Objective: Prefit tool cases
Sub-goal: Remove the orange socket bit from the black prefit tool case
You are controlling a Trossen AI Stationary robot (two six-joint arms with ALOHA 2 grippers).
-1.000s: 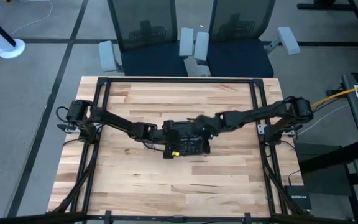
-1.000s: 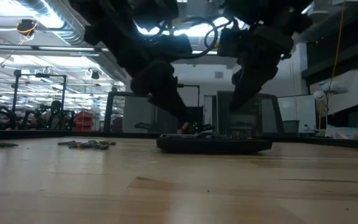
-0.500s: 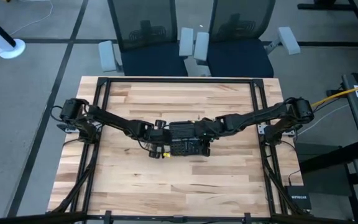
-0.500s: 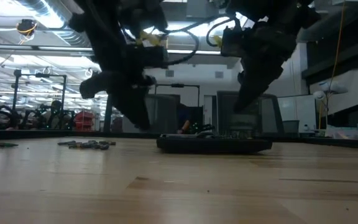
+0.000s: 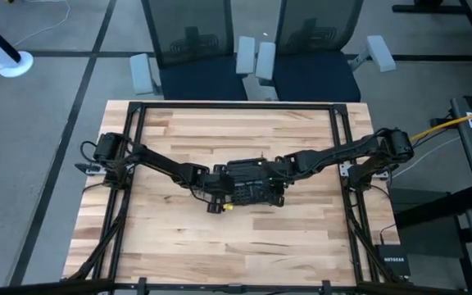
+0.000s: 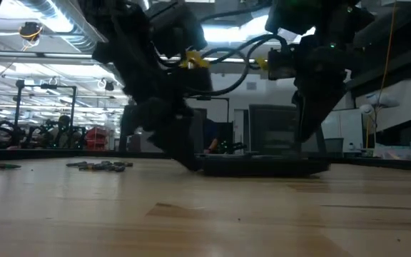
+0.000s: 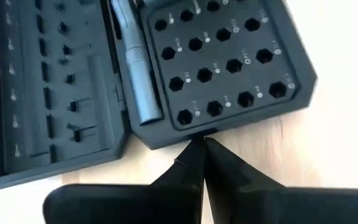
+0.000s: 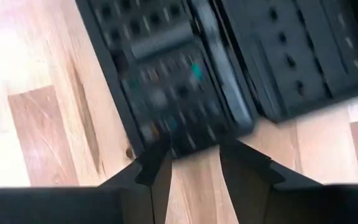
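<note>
The tool case [image 5: 255, 188] lies opened flat near the middle of the wooden table [image 5: 220, 246], its two black halves side by side. The left wrist view shows what the overhead view cannot: one half carries a grid of hexagonal bit sockets, and a silver driver handle [image 7: 137, 68] rests in the channel by the hinge, while the other half has shallow moulded slots. The left gripper [image 7: 201, 158] has its fingers pressed together, the tips touching the case's edge at the socket half. The right gripper [image 8: 194, 163] sits at the opposite side with its fingers apart, the tips at the case's rim; whether they pinch it is unclear. The low view alone shows a scatter of small loose bits [image 6: 100, 165] lying well apart from the case. Two office chairs [image 5: 252, 49] stand beyond the far edge of the table.
</note>
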